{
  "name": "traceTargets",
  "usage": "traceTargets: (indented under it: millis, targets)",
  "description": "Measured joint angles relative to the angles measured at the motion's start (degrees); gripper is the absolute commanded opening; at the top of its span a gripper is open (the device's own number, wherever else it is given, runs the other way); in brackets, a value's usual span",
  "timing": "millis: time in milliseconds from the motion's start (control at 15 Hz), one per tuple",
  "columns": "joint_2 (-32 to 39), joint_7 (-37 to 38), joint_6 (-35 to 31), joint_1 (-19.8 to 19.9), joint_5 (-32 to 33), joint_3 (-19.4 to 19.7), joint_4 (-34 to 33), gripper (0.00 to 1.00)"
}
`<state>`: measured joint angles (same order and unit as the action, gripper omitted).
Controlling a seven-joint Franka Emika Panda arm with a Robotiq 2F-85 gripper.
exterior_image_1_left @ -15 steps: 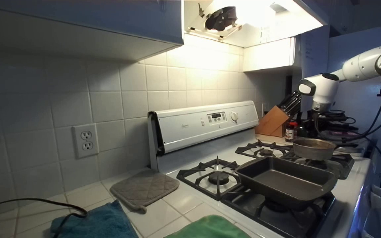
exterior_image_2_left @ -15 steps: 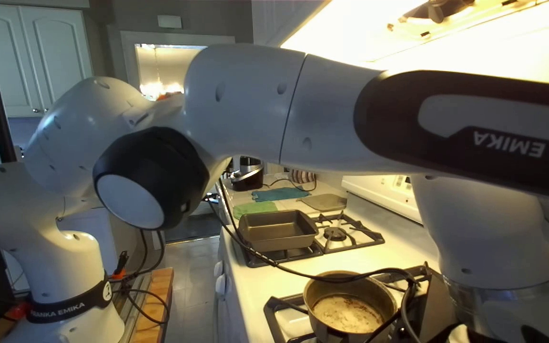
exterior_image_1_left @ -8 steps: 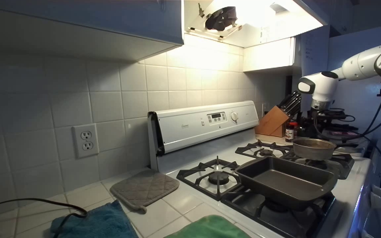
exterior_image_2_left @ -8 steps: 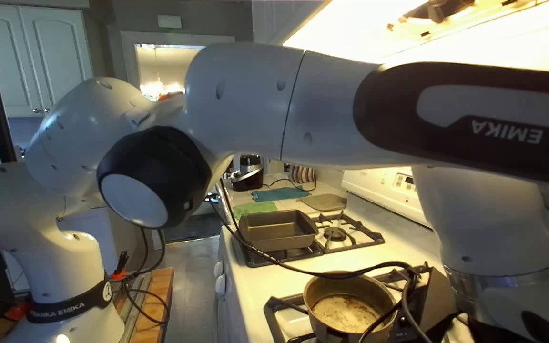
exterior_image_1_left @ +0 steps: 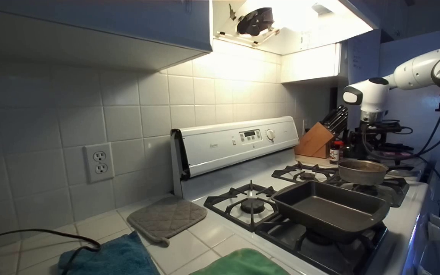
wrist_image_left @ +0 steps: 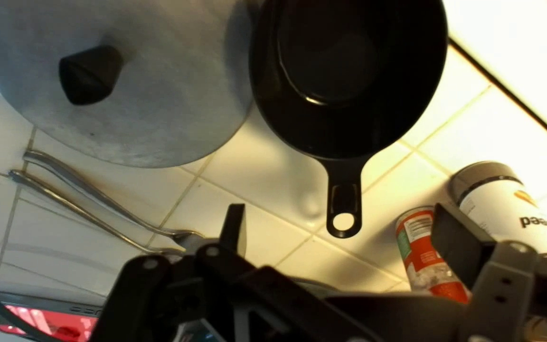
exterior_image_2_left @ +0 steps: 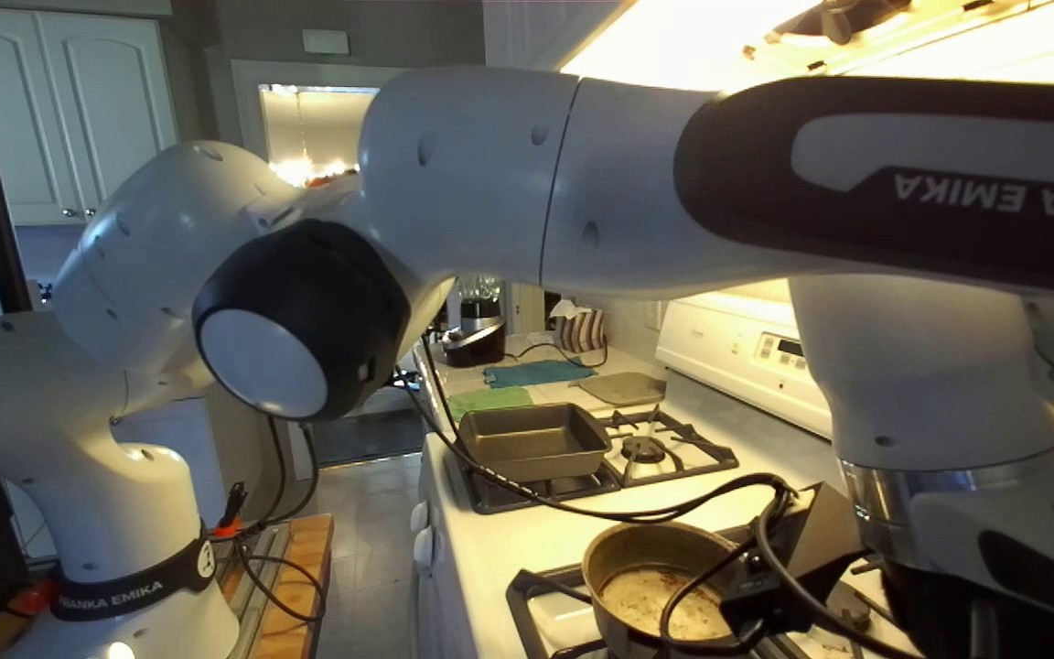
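Observation:
In the wrist view my gripper [wrist_image_left: 338, 207] stands open, its two fingers wide apart with nothing gripped. Below and between them shows the handle of a black pan [wrist_image_left: 349, 128], which has a hole at its end. Behind the right finger pad lies a red can [wrist_image_left: 428, 259], partly covered by it. A jar with a white label [wrist_image_left: 506, 209] is farther right. To the left is a large grey lid [wrist_image_left: 169, 109] with a black knob [wrist_image_left: 90, 75]. Metal cutlery [wrist_image_left: 88, 190] reaches toward the left finger. In the exterior views the fingers are hard to make out.
A knife block [exterior_image_1_left: 315, 143] and small spice bottles [exterior_image_1_left: 334, 152] stand near the arm. On the stove sit a pot [exterior_image_1_left: 363, 173] and a dark baking pan [exterior_image_1_left: 330, 210]. Loose cables [exterior_image_2_left: 600, 517] hang from the arm across the stove. A red package [wrist_image_left: 50, 323] lies at lower left.
In both exterior views the forearm and wrist have risen, carrying the gripper upward. The hanging cable has shifted with them. The pot and baking pan have stayed where they were.

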<state>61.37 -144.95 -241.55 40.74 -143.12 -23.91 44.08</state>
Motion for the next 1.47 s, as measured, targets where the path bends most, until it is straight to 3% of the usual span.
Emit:
traceTargets:
  millis: [600, 1133, 1467]
  targets:
    - [-5.76, 3.09, -0.04, -1.19, -0.38, 6.06, 8.43, 1.00]
    - [-11.38, 3.94, -0.04, 0.48, -0.39, 5.70, 15.28, 1.00]
    - [-14.43, 5.41, -0.03, 3.95, -0.39, 3.78, 21.22, 1.00]
